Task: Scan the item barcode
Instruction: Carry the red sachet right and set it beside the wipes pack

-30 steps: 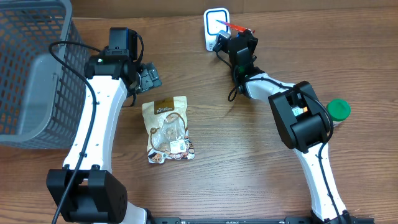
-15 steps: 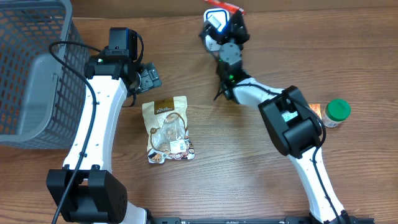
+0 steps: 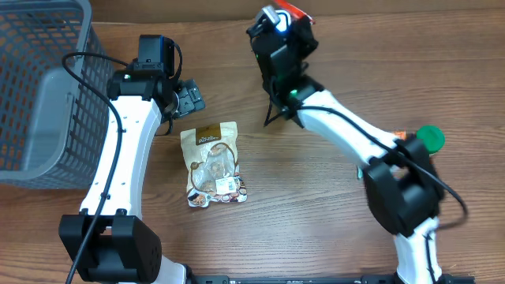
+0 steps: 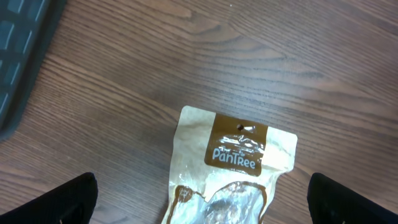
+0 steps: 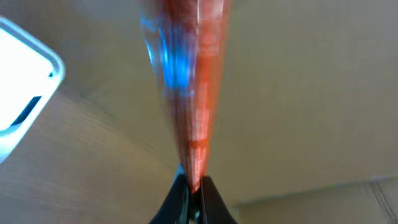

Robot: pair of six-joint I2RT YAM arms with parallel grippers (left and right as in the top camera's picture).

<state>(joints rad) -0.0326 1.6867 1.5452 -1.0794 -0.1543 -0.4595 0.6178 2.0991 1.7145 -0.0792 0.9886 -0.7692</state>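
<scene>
Right end effector (image 5: 193, 186) clenched on orange packet (image 5: 189, 93), next to white scanner (image 5: 22, 87). Left end effector (image 4: 205, 199) released, hovering over snack bag (image 4: 236, 155) on bench (image 4: 124, 93).

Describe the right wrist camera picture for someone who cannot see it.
The right claw, shut, pinches the bottom edge of a thin orange-red packet, blurred, with a blue glow on it. A white device shows its rounded corner at the left.

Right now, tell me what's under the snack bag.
Only wooden table shows around the snack bag, which lies flat. Its underside, and anything beneath it, is covered.
</scene>
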